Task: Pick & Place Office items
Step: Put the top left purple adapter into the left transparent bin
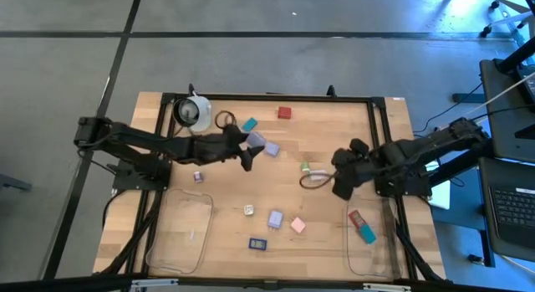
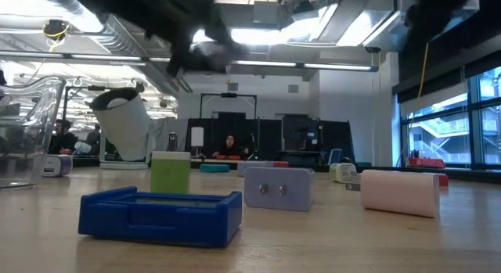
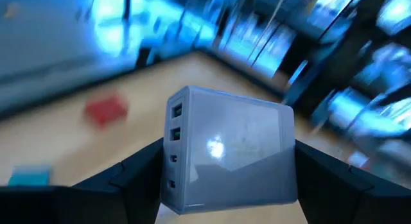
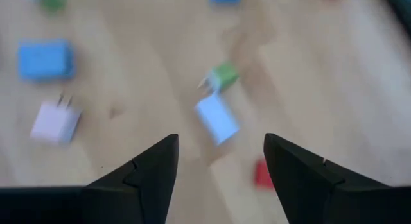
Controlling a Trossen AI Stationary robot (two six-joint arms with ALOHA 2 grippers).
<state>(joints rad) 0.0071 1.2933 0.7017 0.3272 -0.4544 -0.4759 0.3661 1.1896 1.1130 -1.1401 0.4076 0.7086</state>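
Note:
My left gripper (image 1: 249, 152) is over the middle of the table, shut on a lavender block with ports (image 3: 225, 147). My right gripper (image 4: 221, 153) is open and hangs above the table (image 1: 338, 183), near a green and white piece (image 1: 306, 167). More office items lie flat on the wood: a red block (image 1: 284, 113), a teal one (image 1: 249, 124), a small lavender one (image 1: 198, 176), a white one (image 1: 248, 210), a lavender one (image 1: 276, 217), a pink one (image 1: 298, 226) and a dark blue one (image 1: 257, 243). A red piece (image 1: 355, 217) and a teal piece (image 1: 367, 234) lie in the right tray. My left gripper pinches the lavender block between its two fingers, one on each of two opposite side faces (image 3: 168, 161). The face with the ports (image 3: 174, 144) stays uncovered. The block is lifted clear of the table.
A white round object with a dark centre (image 1: 192, 112) sits near the far left, and a dark cable loop is on my left arm. A cable loop (image 1: 313, 180) lies by my right gripper. Clear trays stand at the near left (image 1: 180, 233) and near right (image 1: 372, 246). A black frame (image 1: 267, 97) borders the table.

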